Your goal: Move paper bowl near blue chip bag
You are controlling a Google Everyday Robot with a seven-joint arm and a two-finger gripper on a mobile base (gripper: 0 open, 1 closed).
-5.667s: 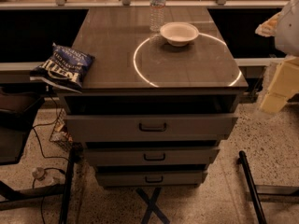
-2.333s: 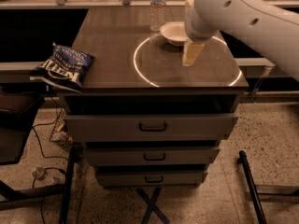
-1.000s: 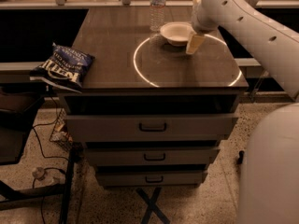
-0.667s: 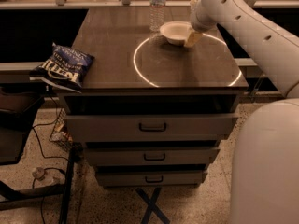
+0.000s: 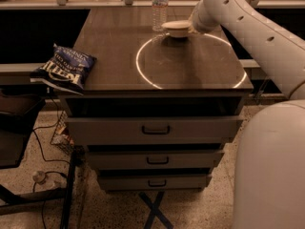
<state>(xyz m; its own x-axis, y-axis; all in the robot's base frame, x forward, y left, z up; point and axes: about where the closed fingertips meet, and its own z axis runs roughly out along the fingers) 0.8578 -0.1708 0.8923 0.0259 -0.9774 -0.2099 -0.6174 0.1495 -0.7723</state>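
The off-white paper bowl (image 5: 174, 27) is at the back of the cabinet top, just right of a clear water bottle. My gripper (image 5: 192, 26) is at the bowl's right rim and is closing on it. The white arm comes in from the upper right and hides the rim's right part. The bowl looks tipped and slightly raised, with a shadow under it. The blue chip bag (image 5: 66, 67), dark navy with white lettering, lies at the cabinet's front left corner and overhangs the edge, far from the bowl.
A clear water bottle (image 5: 160, 5) stands upright right behind the bowl on its left. The dark cabinet top (image 5: 119, 56) carries a bright ring of light and has several drawers below. My white base (image 5: 271, 171) fills the lower right. Cables lie on the floor at left.
The arm came in from the right, reached over the cabinet top and closed in on the bowl's right rim. The bowl now sits a little higher and tipped. The chip bag has not moved.
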